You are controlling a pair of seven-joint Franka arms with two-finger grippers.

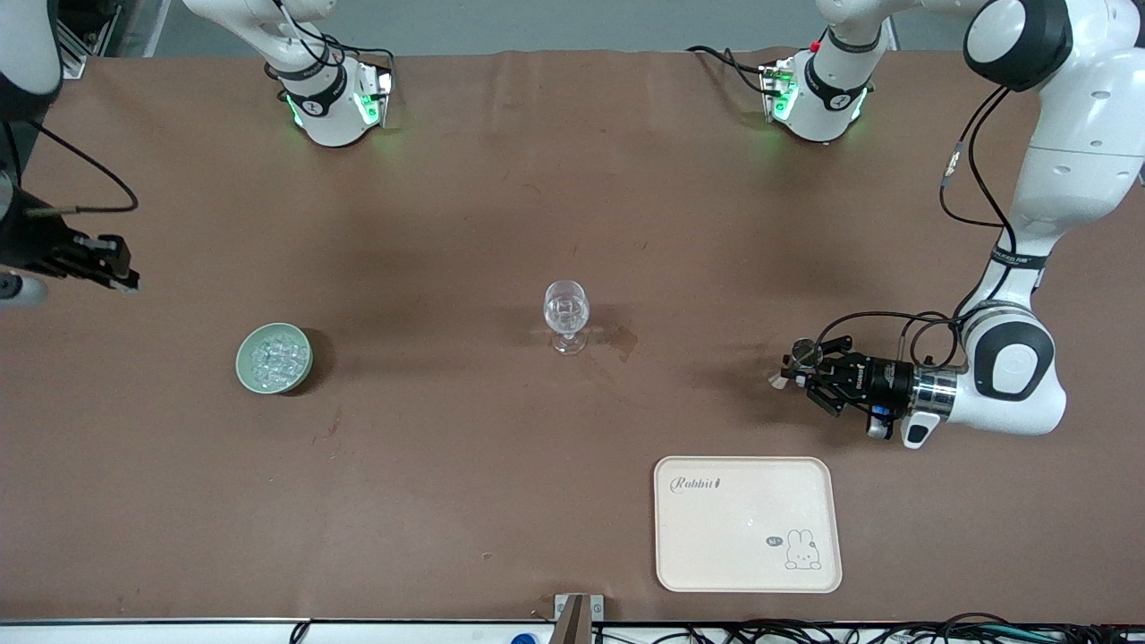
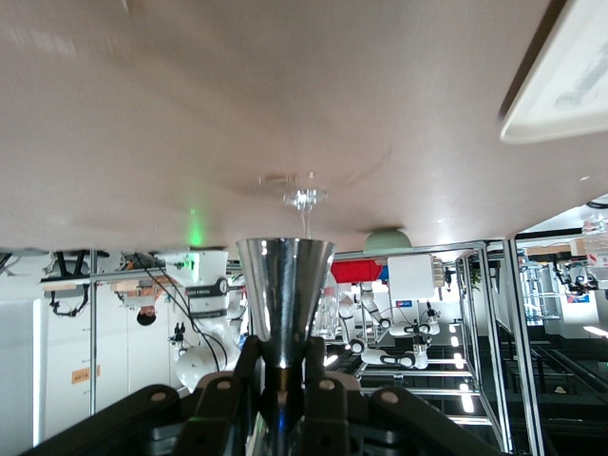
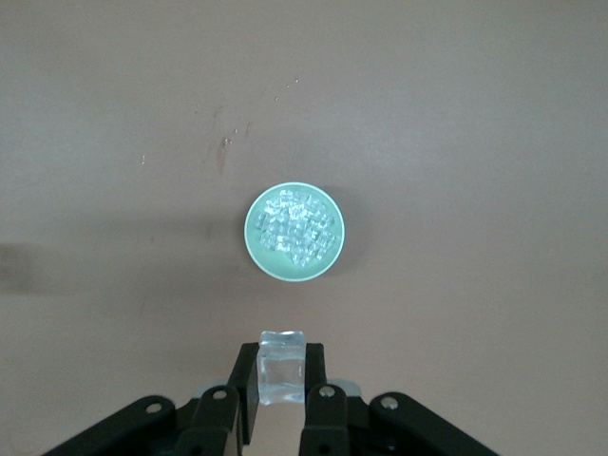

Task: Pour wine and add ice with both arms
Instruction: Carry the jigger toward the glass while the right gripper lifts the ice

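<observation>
The clear stemmed wine glass (image 1: 566, 317) stands upright near the middle of the brown table (image 1: 465, 465), and everything else is best placed from it. Toward the right arm's end of the table from the glass, and slightly nearer the front camera, sits the pale green bowl (image 1: 274, 358) heaped with small clear ice cubes (image 3: 293, 228). The right gripper (image 3: 280, 378) is up in the air toward that end of the table, past the bowl, its fingers clenched on one clear ice cube (image 3: 281, 366). The left gripper (image 1: 802, 368) is moving above the table toward the glass from the left arm's end, clamped on a small shiny metal measuring cup (image 2: 284, 296) held roughly upright; whether any liquid remains in it is hard to tell. Nearer the front camera than the glass lies a cream rectangular tray (image 1: 748, 523). The step in hand looks to be bringing the measuring cup to the glass to pour; when the cube's turn comes, centre it squarely over the glass's rim, come down close, then let go gently so the thin glass neither tips nor chips.
</observation>
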